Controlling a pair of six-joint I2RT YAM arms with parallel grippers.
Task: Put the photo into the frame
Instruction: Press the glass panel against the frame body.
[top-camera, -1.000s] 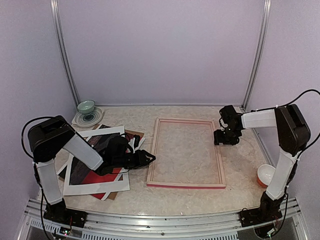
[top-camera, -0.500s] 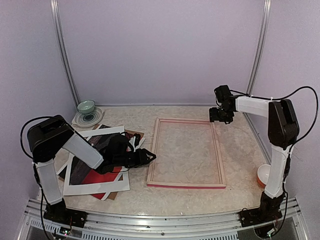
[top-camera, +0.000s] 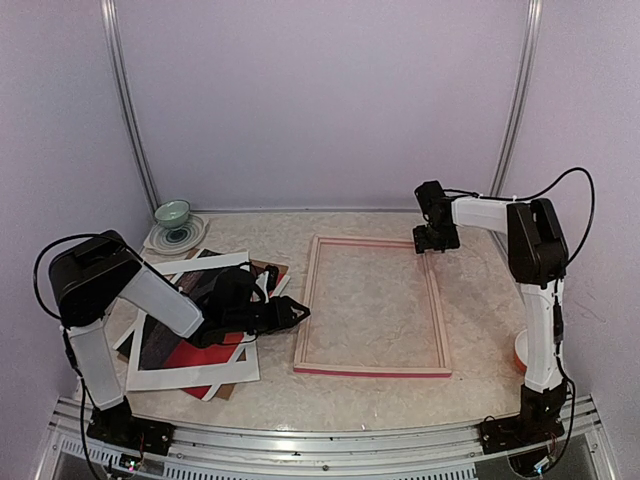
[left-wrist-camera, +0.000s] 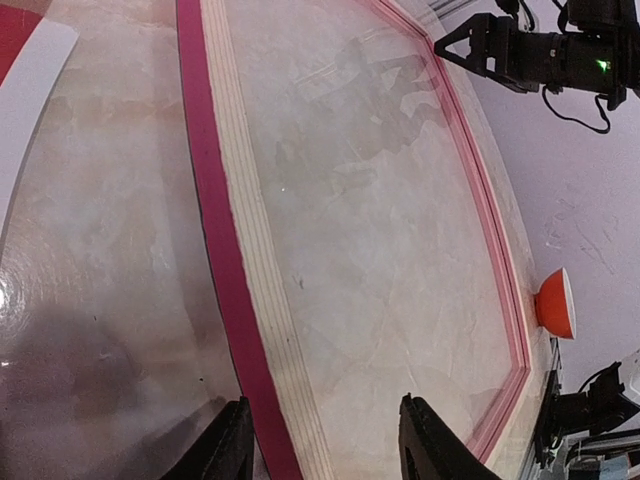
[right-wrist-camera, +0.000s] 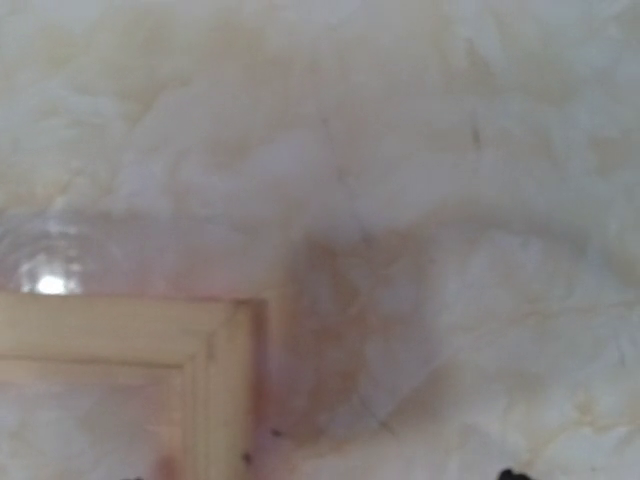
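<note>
Marbled bench (top-camera: 480, 300), frame (top-camera: 370, 371) flat at centre, pale wood up, pink edge. Red photo (top-camera: 190, 352) lower left under white mat (top-camera: 190, 378). Left hand (left-wrist-camera: 325, 445) part-spread, empty; right hand (top-camera: 432, 245), open, empty.

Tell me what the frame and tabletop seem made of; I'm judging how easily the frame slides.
The frame looks like wood: pale, layered grain on top, pink paint on its side. The tabletop looks like glossy marble-patterned stone or laminate: cream veining, a bright glare.

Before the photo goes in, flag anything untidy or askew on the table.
The white mat board, the photo and a brown backing board lie in a skewed, overlapping heap left of the frame. The frame lies flat, seemingly undamaged.
</note>
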